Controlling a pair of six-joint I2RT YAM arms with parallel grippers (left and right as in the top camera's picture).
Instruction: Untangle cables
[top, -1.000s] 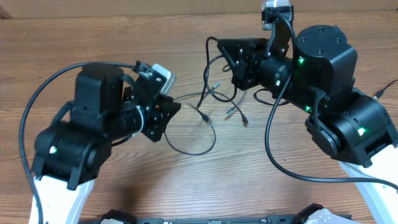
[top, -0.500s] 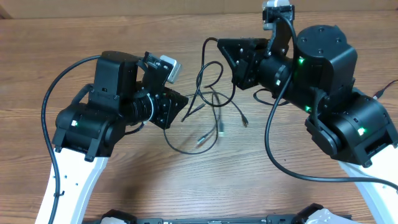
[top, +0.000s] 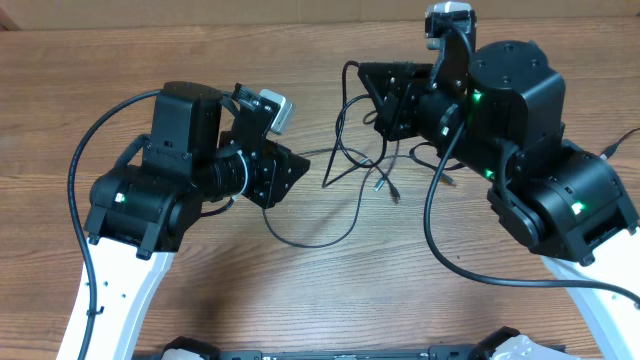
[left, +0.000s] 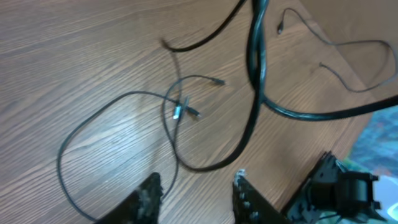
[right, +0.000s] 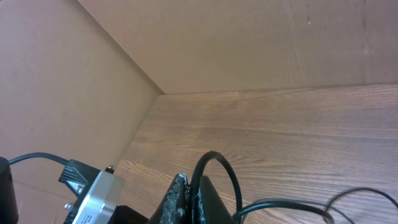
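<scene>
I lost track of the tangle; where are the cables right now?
In the overhead view the cables lie mid-table between the two arms, with one strand pinched in the shut right pincer and the left pincer open just beside them.

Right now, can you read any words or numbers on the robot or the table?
No text can be read anywhere.
Silver box seen from the right wrist: tiny dark marks, too small and blurred to read.
Cables and wooden table: no writing shows.
</scene>
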